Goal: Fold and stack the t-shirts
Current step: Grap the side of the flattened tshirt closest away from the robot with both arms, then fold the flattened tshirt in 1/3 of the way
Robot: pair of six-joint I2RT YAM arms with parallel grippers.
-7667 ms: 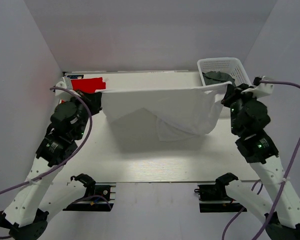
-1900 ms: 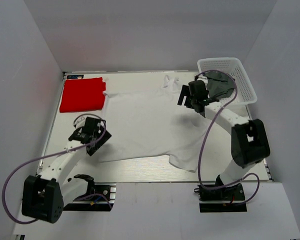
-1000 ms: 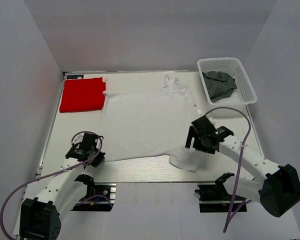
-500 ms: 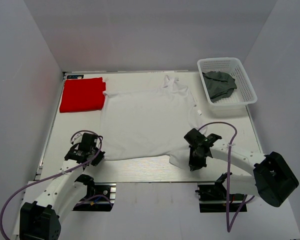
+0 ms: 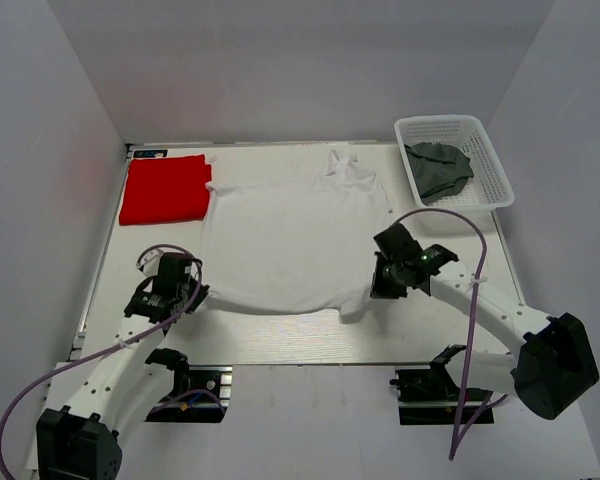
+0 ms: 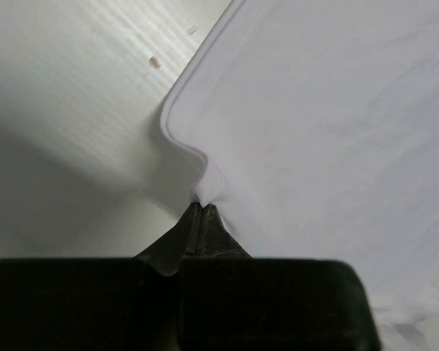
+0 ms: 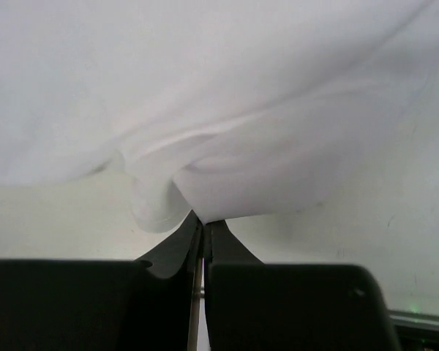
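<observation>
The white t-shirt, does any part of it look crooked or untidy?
The white t-shirt is bunched into a crumpled flap at its near right corner, where the right gripper pinches it, so the near edge is uneven. Its far end is wrinkled.

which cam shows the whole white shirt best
Top external: the white t-shirt shows whole, spread out. Left wrist shows only the edge pinched by the left gripper; right wrist only bunched cloth at the right gripper.

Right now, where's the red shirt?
In the top view, the red shirt lies folded at the far left corner of the table, right beside the spread white shirt.
</observation>
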